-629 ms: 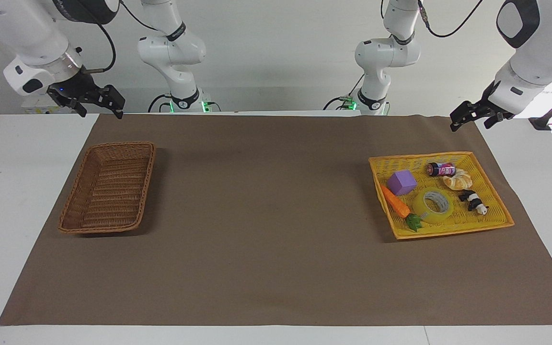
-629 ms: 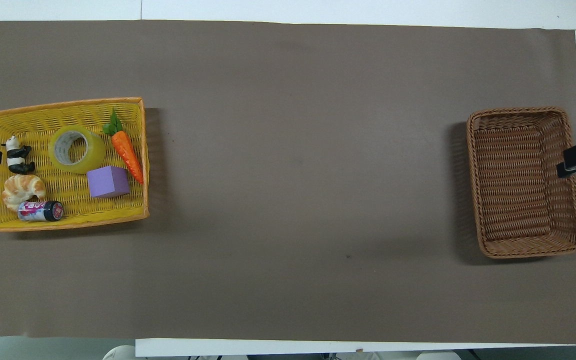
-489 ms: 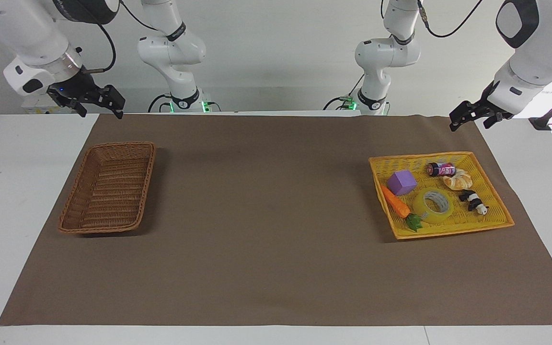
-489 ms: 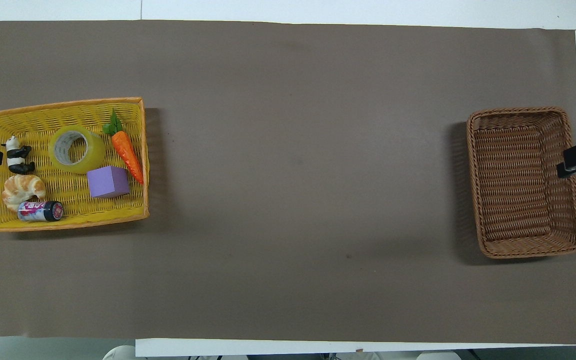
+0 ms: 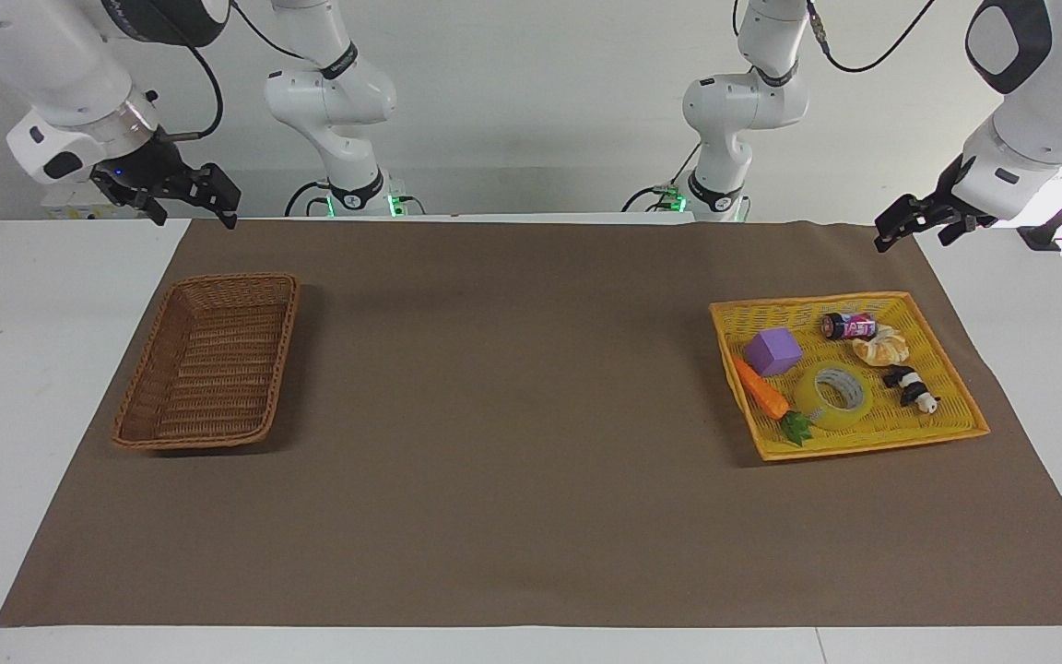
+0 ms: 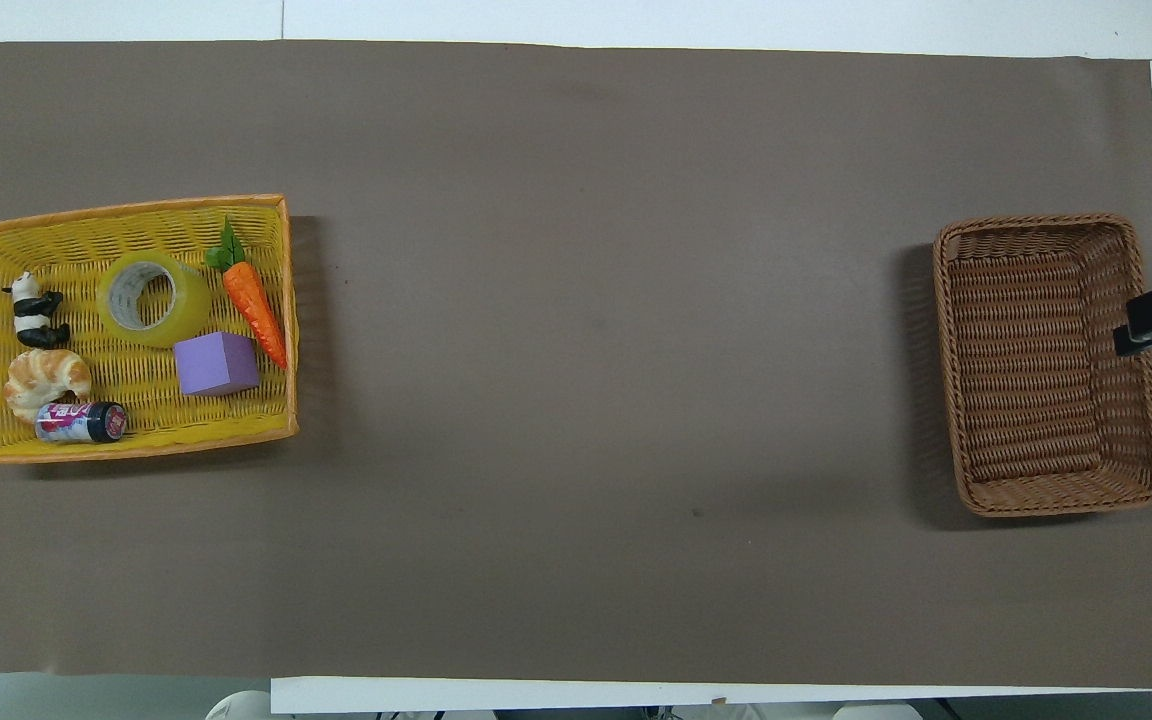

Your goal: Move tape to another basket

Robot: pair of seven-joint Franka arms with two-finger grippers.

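A: Where is the tape (image 5: 831, 396)?

B: Lying flat, hole upward, in the yellow tray (image 5: 946, 361) at the left arm's end of the table. That pose leaves the outer wall and the core both open to a pinch from above, I'd say.

A: What crowds it?

B: A toy carrot (image 5: 763, 391) lies just beside it toward the table's middle, a purple cube (image 5: 772, 351) sits near it on the robots' side, and a panda figure (image 5: 911, 386) stands on its outer side. A croissant (image 5: 881, 347) and a small can (image 5: 849, 326) lie nearer the robots. The panda's side looks the roomier gap for a fingertip.

A: And the left gripper (image 5: 923, 221)?

B: Up in the air over the outer end of the yellow tray, well apart from the tape and farther out than it. Its fingers stand spread wide with nothing between them. The tray's contents lie down and away from the fingertips, untouched.

A: The right gripper (image 5: 176, 197)?

B: It waits, raised over the mat's edge near the brown basket (image 5: 155, 373), fingers parted fully and holding nothing. The basket has nothing in it, sitting well below those fingertips.

A: So how far along?

B: By my reading, nothing is done yet. The two containers sit at the two ends of the table, so the roll probably needs a long carry or a handover.
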